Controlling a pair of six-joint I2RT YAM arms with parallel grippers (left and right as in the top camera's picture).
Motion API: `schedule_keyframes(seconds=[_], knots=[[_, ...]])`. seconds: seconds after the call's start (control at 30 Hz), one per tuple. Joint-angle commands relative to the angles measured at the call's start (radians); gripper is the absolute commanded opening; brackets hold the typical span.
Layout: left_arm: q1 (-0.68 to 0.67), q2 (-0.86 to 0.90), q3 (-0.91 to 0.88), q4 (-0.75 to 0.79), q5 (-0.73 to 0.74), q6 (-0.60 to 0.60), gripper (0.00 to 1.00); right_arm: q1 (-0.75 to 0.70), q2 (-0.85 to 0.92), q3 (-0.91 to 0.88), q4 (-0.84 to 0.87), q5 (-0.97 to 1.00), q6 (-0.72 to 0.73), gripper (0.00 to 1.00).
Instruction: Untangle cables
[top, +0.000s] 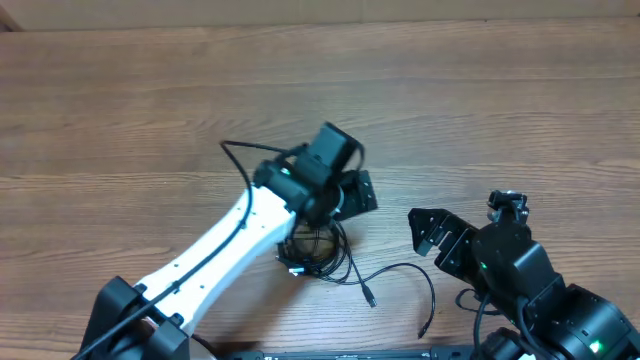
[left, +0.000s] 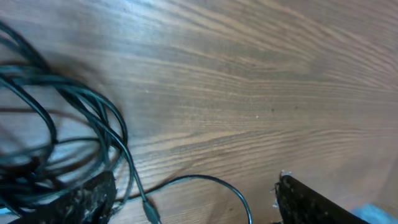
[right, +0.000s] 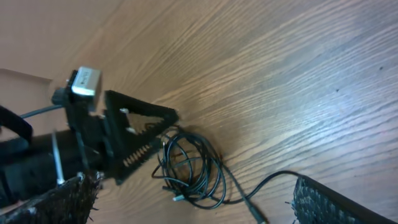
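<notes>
Nearest me, my right gripper (top: 435, 238) hangs over the brown wood-grain table (top: 500, 100), released, its two fingers wide apart and empty. Just left of it, two loose thin black strands (top: 400, 268) trail toward me. One ends in a small plug tip (top: 369, 297), the other in a second plug tip (top: 422, 331). Both run back into one knotted bundle of thin black cables (top: 315, 250) lying on the table; I cannot count the cords coiled in it. Over the bundle's far side, my left gripper (left: 189, 190) is also released, holding nothing.
</notes>
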Motion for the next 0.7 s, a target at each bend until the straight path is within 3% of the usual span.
schedule_keyframes(seconds=[0.0,0.13,0.67], knots=[[-0.071,0.008,-0.010,-0.015,-0.183,-0.131,0.83,-0.003,0.000,0.005,0.002,-0.033,0.025,1.00],[-0.107,0.009,-0.010,-0.043,-0.254,-0.202,0.78,-0.003,0.000,0.005,0.002,-0.053,0.025,1.00],[-0.115,0.179,-0.010,-0.044,-0.254,-0.251,0.64,-0.003,0.001,0.004,0.002,-0.072,0.025,1.00]])
